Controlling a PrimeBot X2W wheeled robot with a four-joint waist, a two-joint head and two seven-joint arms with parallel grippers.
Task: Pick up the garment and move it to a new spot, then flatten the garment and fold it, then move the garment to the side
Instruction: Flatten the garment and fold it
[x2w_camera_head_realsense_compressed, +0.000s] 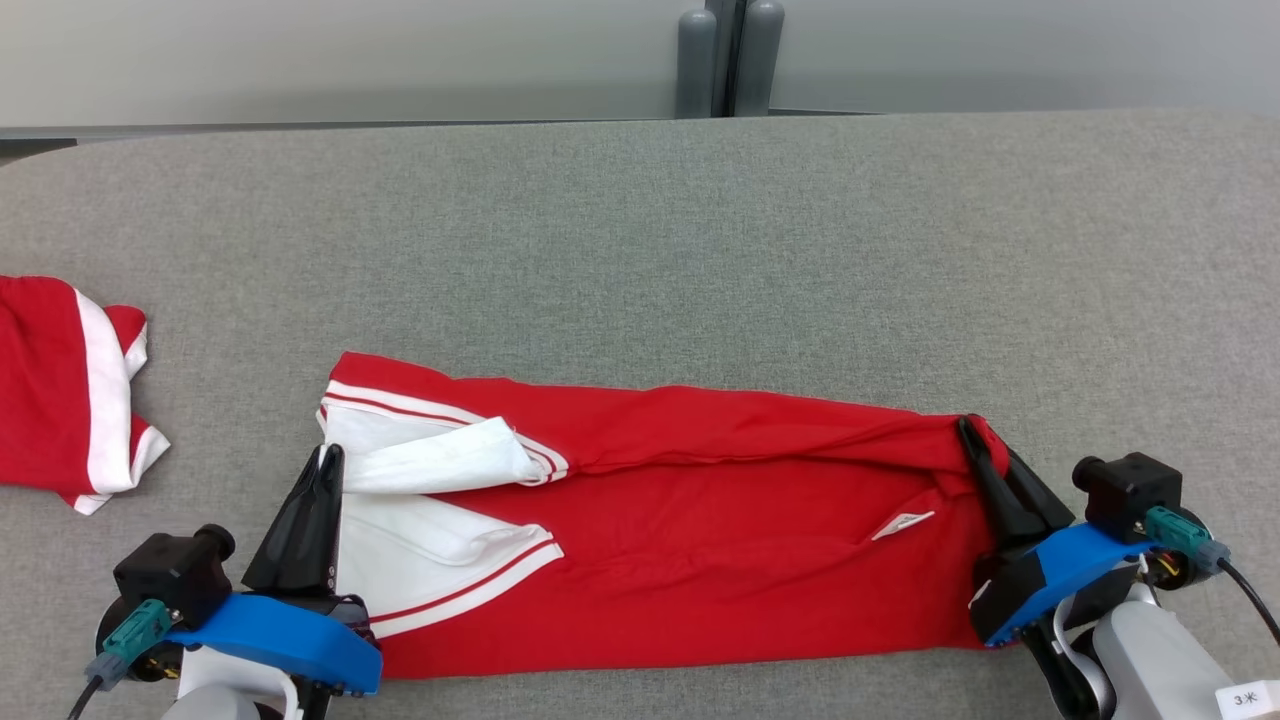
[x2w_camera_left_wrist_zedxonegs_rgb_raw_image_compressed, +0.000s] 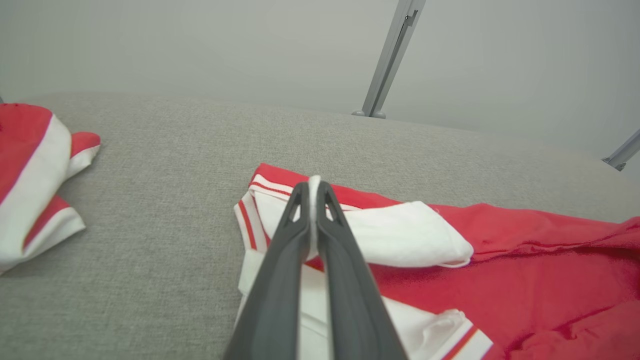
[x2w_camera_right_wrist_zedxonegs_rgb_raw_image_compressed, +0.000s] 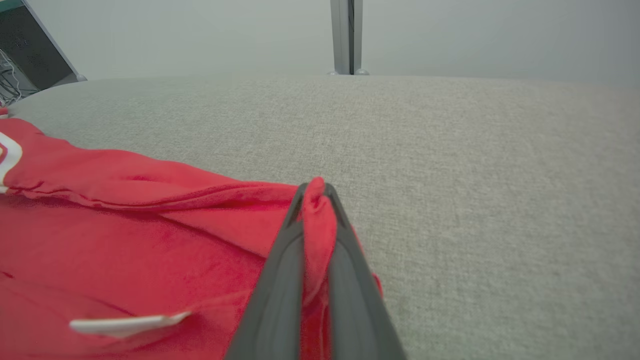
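- Red garment (x2w_camera_head_realsense_compressed: 700, 520) lies stretched lengthways across the lower middle of the head view, on the grey cloth-covered table (x2w_camera_head_realsense_compressed: 640, 230). Its upper long edge is rolled over on itself.
- My left pincer (x2w_camera_head_realsense_compressed: 328, 455), lower left of the frame, is pressed together on the garment's white end. In the left wrist view a sliver of white cloth is caught between the tips.
- Striped trim (x2w_camera_head_realsense_compressed: 470, 592), white and red, at that left end. One white flap (x2w_camera_head_realsense_compressed: 440, 455) is turned over onto the red.
- My right pincer (x2w_camera_head_realsense_compressed: 968, 428), lower right, is pinching the garment's upper right corner. In the right wrist view a roll of red cloth is squeezed between the fingers.
- Small white label (x2w_camera_head_realsense_compressed: 902, 524) on the red, just left of the right pincer.
- Second red-and-white cloth (x2w_camera_head_realsense_compressed: 60, 390) at the left edge of the frame, well apart from the garment.
- Grey post (x2w_camera_head_realsense_compressed: 728, 55) at top centre, behind the table.
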